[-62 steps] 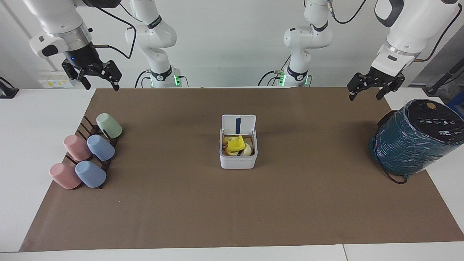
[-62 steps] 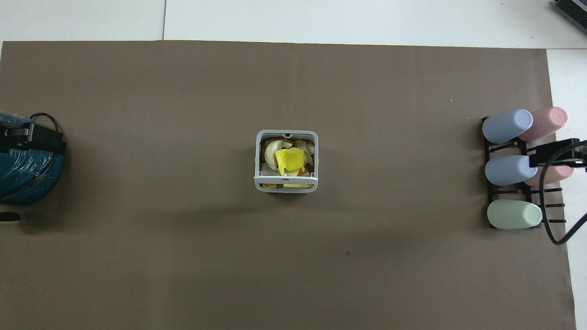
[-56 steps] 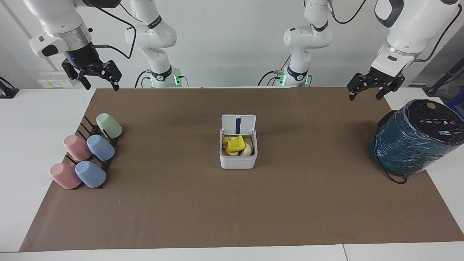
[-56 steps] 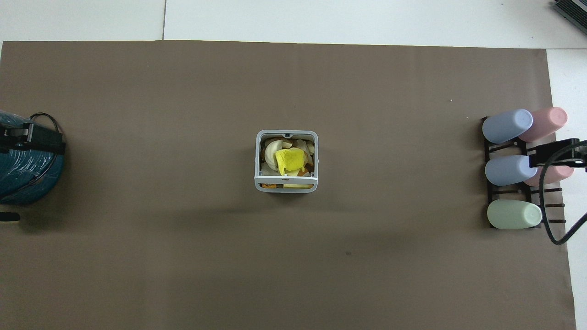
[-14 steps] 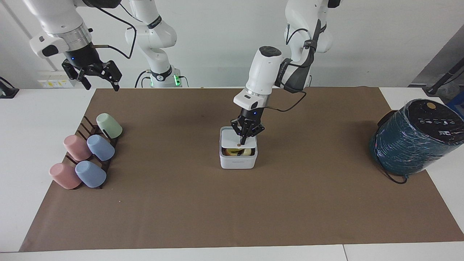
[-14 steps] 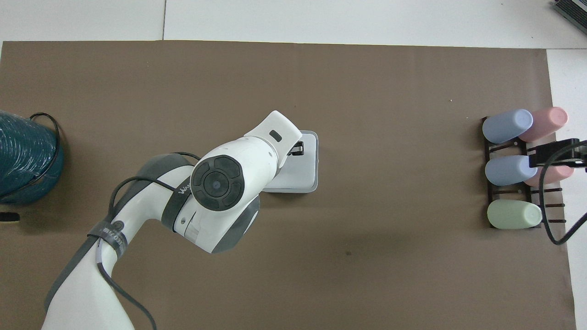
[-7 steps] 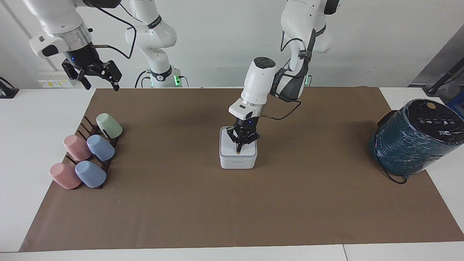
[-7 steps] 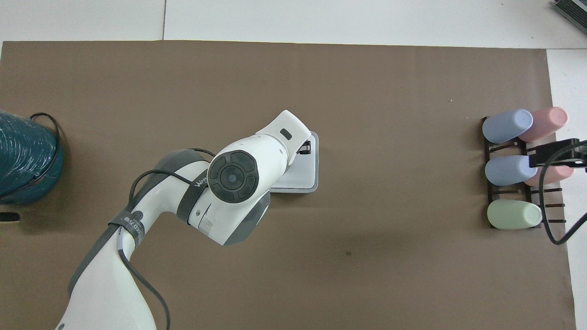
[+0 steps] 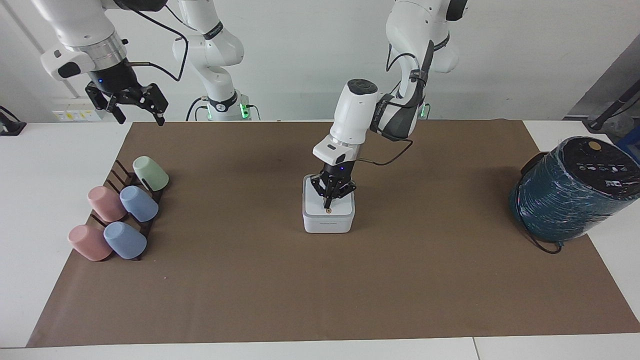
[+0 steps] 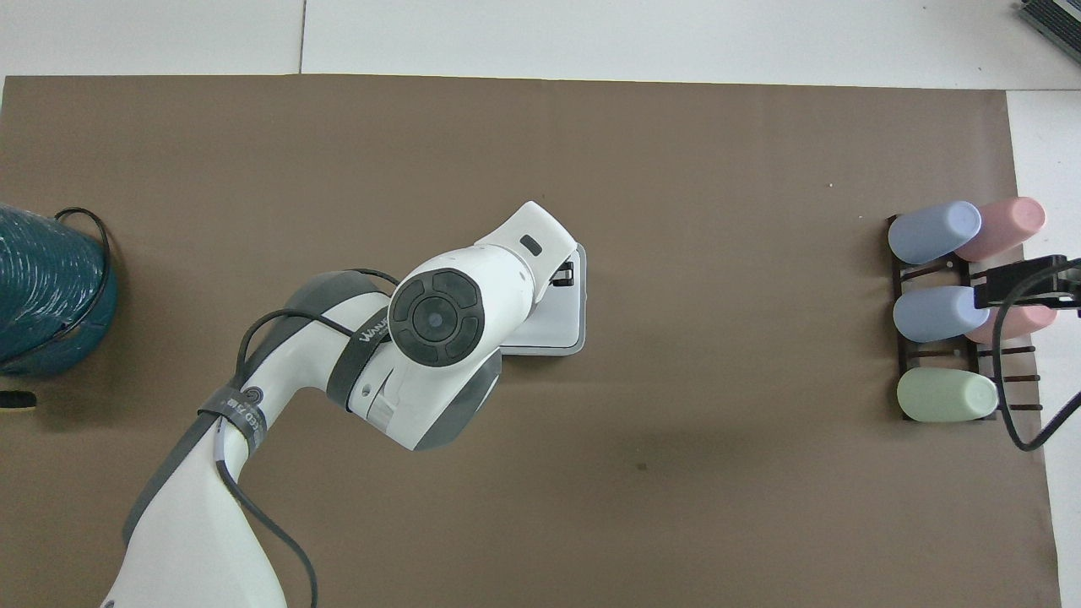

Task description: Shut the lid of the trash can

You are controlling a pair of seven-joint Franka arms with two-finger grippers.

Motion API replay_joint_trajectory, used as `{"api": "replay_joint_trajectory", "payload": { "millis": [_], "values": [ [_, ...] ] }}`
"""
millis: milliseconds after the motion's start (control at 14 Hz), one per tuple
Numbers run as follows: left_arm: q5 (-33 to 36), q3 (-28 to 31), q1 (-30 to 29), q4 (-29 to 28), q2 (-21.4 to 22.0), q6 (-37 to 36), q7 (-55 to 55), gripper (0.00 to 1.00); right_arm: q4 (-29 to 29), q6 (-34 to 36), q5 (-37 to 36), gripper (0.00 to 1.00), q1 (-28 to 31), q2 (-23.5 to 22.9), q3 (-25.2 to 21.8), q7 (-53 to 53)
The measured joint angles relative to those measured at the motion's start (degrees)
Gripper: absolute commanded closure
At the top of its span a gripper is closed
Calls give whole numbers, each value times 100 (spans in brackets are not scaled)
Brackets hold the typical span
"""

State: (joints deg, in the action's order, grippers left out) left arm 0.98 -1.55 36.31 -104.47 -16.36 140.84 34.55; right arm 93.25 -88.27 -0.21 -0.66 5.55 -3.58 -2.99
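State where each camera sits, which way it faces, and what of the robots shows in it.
Facing view: high across the table, looking at the robots; both arms and bases show, the left gripper over the lid of the trash can, the right gripper waiting above the cup rack.
Overhead view: above the robots' end, looking steeply down; the left arm covers most of the lid.
Shared: the can, the cups and the teal cylinder.
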Motion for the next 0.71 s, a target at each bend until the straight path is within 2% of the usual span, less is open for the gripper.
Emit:
{"api": "replay_joint_trajectory", "payload": {
  "millis": [143,214,286,357,500,714],
  "values": [
    [0,16,-3,42,220,-581,8,83,5,0,0,0,0,0,0,0],
    [0,39,-17,47,376,-936,14,55,8,0,0,0,0,0,0,0],
    [0,56,-74,47,536,-1330,15,8,9,0,0,0,0,0,0,0],
    [0,67,-158,46,673,-1691,7,0,10,0,0,0,0,0,0,0],
    [1,90,-431,15,907,-2256,-224,0,11,0,0,0,0,0,0,0],
    [1,112,-1008,-235,1271,-2482,-1002,0,11,0,0,0,0,1,0,0]
  ]
}}
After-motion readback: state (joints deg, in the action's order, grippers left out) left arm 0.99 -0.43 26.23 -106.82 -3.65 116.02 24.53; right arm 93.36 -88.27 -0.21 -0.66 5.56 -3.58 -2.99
